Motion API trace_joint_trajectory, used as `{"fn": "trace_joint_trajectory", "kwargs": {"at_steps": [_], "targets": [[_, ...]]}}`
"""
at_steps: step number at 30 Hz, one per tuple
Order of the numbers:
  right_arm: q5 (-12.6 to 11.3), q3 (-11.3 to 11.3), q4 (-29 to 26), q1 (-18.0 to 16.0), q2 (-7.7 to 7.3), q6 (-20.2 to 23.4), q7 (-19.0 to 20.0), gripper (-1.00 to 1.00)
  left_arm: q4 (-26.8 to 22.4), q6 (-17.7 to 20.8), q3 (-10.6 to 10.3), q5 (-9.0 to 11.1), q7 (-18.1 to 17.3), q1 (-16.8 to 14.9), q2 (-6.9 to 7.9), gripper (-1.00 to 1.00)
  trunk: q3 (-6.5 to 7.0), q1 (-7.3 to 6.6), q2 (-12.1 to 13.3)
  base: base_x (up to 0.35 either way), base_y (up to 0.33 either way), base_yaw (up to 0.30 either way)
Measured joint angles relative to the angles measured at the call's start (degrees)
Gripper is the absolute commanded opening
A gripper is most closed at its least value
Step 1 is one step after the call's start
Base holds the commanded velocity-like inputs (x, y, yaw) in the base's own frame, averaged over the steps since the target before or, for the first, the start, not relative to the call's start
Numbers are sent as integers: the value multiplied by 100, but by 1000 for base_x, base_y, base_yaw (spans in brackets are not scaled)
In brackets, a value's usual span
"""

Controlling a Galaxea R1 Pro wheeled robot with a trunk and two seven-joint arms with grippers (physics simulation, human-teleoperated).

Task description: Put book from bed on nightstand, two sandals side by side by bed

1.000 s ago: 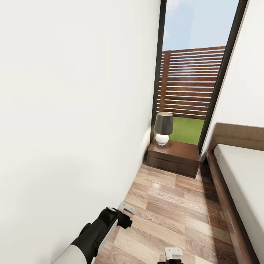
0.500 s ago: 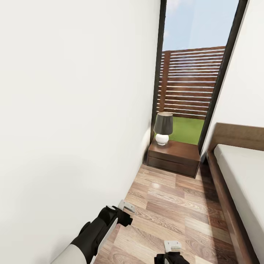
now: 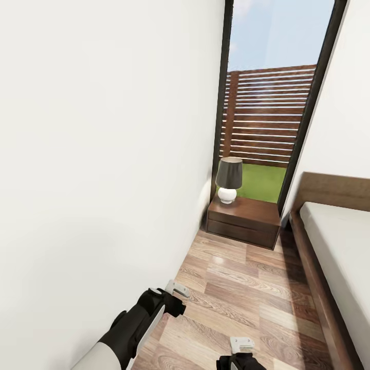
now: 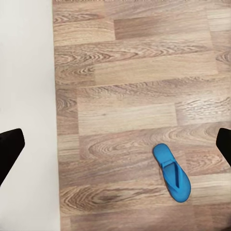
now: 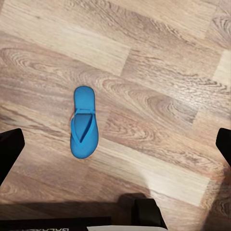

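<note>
Sandal (image 4: 171, 172) first: one bright blue flip-flop lies flat on the wood-plank floor (image 4: 134, 86), strap side up, and the left wrist camera catches it out on the open floor, well away from the white wall (image 4: 26, 72). The right wrist camera shows a blue sandal (image 5: 83, 121) too, flat on the planks with bare floor all around; can't tell whether it's the same one or the other of the pair.

Left gripper (image 4: 115, 147) has its dark fingertips (image 4: 9, 151) spread wide at both edges of its picture, holding nothing. Same deal with the right gripper (image 5: 115, 147): fingers (image 5: 9, 151) far apart, empty.

From the head view, both arms sit low over the floor, the left gripper (image 3: 177, 290) close to the wall. Further up, the nightstand (image 3: 245, 221) stands against the tall dark-framed window (image 3: 272, 103), with a small dark-shaded lamp (image 3: 228, 180) near its top's left edge. The bed (image 3: 334, 241) runs along the right, its bare off-white mattress inside the dark frame, just beside the nightstand.
</note>
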Motion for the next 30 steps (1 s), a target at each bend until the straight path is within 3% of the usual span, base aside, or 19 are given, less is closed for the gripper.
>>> {"fn": "trace_joint_trajectory", "kwargs": {"at_steps": [10, 19, 30], "targets": [[0, 0, 7, -1, 0, -1, 0, 100, -2, -6, 0, -13, 1, 0, 1, 100, 0, 0, 0, 0, 0, 0], [0, 0, 14, -1, 0, -1, 0, 100, -4, -14, 0, -12, 1, 0, 1, 100, -161, 197, -360, 0, 0, 0], [0, 0, 17, -1, -1, -1, 0, 100, -6, -16, 0, -16, 1, 0, 1, 100, -197, 241, -440, 0, 0, 0]]}}
